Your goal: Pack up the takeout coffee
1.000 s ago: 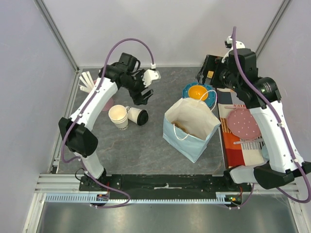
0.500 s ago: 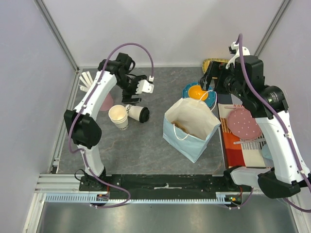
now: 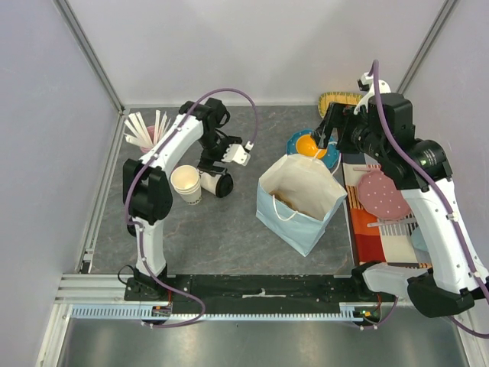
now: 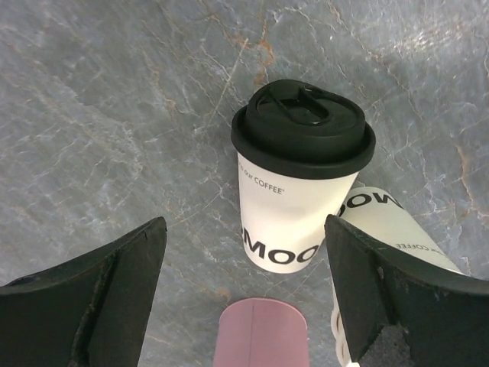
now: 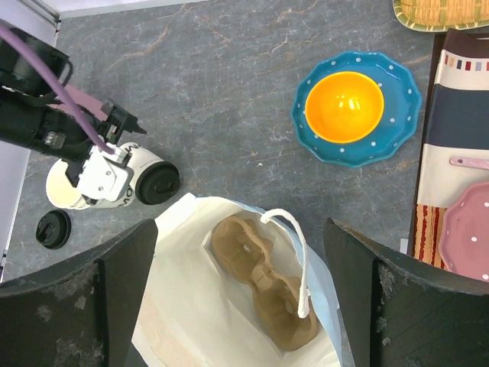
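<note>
Packing is judged to be at its very start, with nothing lifted yet. The takeout coffee (image 4: 298,191) is seen between the left fingers (image 4: 92,298), just ahead of their tips, with its black lid turned toward them. From overhead it appears to lie on its side on the counter (image 3: 229,237). The left fingers are spread wide, and no contact with the cup is shown. A lidless paper cup (image 3: 186,183) is set just beside the coffee on the side away from the bag, and a loose black lid (image 5: 52,228) is seen near it.

The right fingers (image 5: 84,306) are likewise held wide and empty, with the paper bag (image 3: 302,202) directly beneath them. Its mouth is open and a brown cardboard cup carrier (image 5: 263,287) is laid inside. By this reckoning the cup has yet to be gripped, righted, carried across and set into the carrier.

The counter is a grey, marbled slab. A blue dish with an orange bowl (image 5: 355,107) is placed beyond the right fingers, and a striped mat (image 3: 367,229) and a pink plate (image 3: 382,195) are kept off to their right. The cell is closed in by pale walls and aluminium framing.
</note>
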`<state>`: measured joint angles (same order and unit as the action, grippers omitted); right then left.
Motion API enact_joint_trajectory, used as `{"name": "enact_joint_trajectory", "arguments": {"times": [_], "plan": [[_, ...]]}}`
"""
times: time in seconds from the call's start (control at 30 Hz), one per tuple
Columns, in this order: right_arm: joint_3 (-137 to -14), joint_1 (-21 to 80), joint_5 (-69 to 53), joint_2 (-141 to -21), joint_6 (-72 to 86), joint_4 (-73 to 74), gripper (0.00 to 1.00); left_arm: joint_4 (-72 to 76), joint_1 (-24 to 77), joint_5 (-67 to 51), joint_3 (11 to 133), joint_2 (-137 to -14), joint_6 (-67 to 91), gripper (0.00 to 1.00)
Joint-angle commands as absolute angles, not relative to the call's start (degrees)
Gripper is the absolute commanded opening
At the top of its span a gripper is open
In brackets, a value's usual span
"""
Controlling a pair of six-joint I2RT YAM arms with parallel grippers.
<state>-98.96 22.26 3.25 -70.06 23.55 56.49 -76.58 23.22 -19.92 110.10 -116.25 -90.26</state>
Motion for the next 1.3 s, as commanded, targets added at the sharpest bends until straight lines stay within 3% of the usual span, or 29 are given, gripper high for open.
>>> {"name": "enact_joint_trajectory", "arguments": {"times": [0.0, 0.67, 0.83, 1.27], "plan": [[-98.1, 22.1, 3.3, -68.2, 23.6, 54.5, 0.98, -86.6, 23.4, -16.5, 111.0, -118.5, -96.2, 0.91], [-100.9, 22.1, 2.8, -71.5, 22.2, 54.3, 0.98, -85.5, 25.0, -12.8, 108.0, -122.2, -94.1, 0.92], [-100.7, 22.1, 3.1, -71.6, 22.1, 54.3, 0.98, -81.7, 25.0, -11.9, 105.5, -122.3, -93.0, 1.00], [-100.4, 22.1, 3.4, -71.8, 22.1, 54.4, 0.98, -72.0, 25.3, -13.9, 99.9, -121.7, -90.9, 0.95]]}}
